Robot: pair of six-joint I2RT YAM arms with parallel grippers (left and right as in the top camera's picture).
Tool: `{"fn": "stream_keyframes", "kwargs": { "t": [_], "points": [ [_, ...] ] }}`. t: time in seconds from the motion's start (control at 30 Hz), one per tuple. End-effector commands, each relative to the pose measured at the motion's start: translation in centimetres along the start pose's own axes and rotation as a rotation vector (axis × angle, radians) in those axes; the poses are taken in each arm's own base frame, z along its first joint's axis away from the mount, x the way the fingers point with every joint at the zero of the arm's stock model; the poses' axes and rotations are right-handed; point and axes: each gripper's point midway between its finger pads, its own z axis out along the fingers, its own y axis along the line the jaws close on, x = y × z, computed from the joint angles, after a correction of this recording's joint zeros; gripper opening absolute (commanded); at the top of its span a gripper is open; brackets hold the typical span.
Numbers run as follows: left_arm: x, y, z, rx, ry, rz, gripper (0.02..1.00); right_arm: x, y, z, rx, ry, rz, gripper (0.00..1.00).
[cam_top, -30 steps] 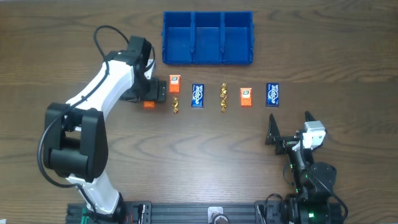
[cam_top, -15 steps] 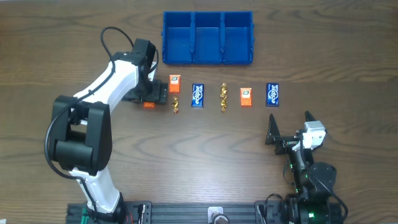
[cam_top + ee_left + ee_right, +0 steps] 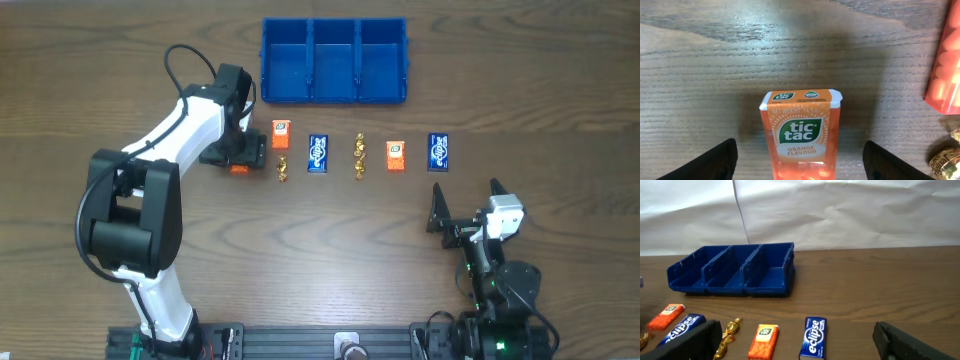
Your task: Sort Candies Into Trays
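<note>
While the right arm sits folded low at the right of the top view, I see its right claw spread wide with nothing between the fingers. It is poised above bare tabletop, short of the candy row.

Further up, at centre left, my left claw hangs low over an orange mint box. From the wrist camera its two fingers stand wide apart, one on each side of the box and neither touching it, so it grips nothing. The box lies flat on the wood, label up.

Running rightwards from there across the middle of the frame:
- a second orange mint box, with a gold-wrapped candy just below it
- a blue gum pack
- a pair of gold-wrapped candies, one above the other
- a third orange mint box
- a second blue gum pack at the right end

Farthest off, at top centre, the blue three-compartment tray stands with its long side facing the row.
</note>
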Motion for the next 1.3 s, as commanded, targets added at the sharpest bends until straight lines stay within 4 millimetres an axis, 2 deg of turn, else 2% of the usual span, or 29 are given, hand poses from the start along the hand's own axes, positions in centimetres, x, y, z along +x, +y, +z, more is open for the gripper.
{"fn": "stream_keyframes", "kwargs": {
  "t": [0.03, 0.37, 0.53, 0.63, 0.73, 0.97, 1.0, 1.07, 1.17, 1.3],
  "points": [
    [-0.5, 0.3, 0.7, -0.021, 0.004, -0.010, 0.759, 0.0, -0.3, -0.1, 0.012, 0.001, -0.013, 0.998],
    [-1.0, 0.2, 0.7, -0.018, -0.013, -0.039, 0.439, 0.0, -0.3, -0.1, 0.012, 0.001, -0.013, 0.998],
    [-2.0, 0.1, -1.1, -0.016, -0.021, -0.066, 0.275, 0.0, -0.3, -0.1, 0.012, 0.001, -0.013, 0.998],
    [-3.1, -0.1, -2.9, -0.013, -0.034, -0.081, 0.248, 0.0, -0.3, -0.1, 0.012, 0.001, -0.012, 0.998],
    [-4.4, -0.4, -5.8, -0.004, -0.077, -0.105, 0.246, 0.0, -0.3, -0.1, 0.012, 0.001, -0.013, 0.998],
    [-10.2, -2.8, -16.1, -0.010, -0.332, -0.138, 0.222, 0.0, -0.3, -0.1, 0.012, 0.001, -0.013, 0.998],
    [-11.2, -3.7, -17.8, -0.001, -0.382, -0.127, 0.224, 0.0, -0.3, -0.1, 0.012, 0.001, -0.013, 0.998],
    [-12.7, -5.0, -19.8, 0.021, -0.440, -0.112, 0.224, 0.0, -0.3, -0.1, 0.012, 0.001, -0.013, 0.998],
    [-15.0, -6.7, -21.2, 0.044, -0.487, -0.116, 0.224, 0.0, -0.3, -0.1, 0.012, 0.001, -0.012, 0.998],
    [-17.4, -8.0, -20.2, 0.047, -0.500, -0.109, 0.226, 0.0, -0.3, -0.1, 0.012, 0.001, -0.013, 0.998]
  ]
}}
